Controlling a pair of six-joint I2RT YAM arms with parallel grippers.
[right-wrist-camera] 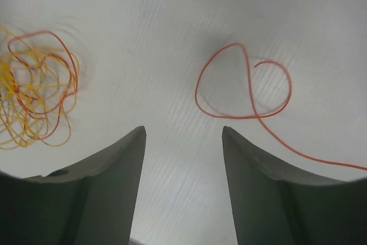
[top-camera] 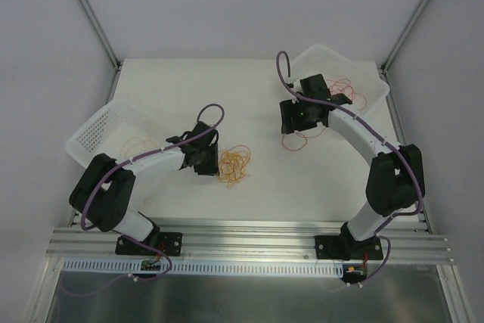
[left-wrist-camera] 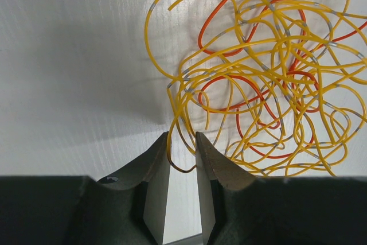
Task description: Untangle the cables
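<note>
Cables [top-camera: 233, 164] lie as a yellow and red-orange tangle at mid-table [top-camera: 166, 88], just beside the left gripper [left-wrist-camera: 182, 142], whose jaws are narrowly open around one yellow strand [left-wrist-camera: 174, 120] at the tangle's near edge. Right gripper [right-wrist-camera: 183, 136] hangs with jaws wide apart and nothing between them, near a separate red strand [right-wrist-camera: 243, 87] lying well apart from the tangle. Recommended: pinch the strand and draw it out slowly and low, halting if the whole knot drags; a second hold on the mass would help. Its course through the knot cannot be traced, though it probably crosses several loops. Left basket [top-camera: 94, 134] and right basket [top-camera: 318, 57] flank the work, each holding loose strands; neither obstructs.
</note>
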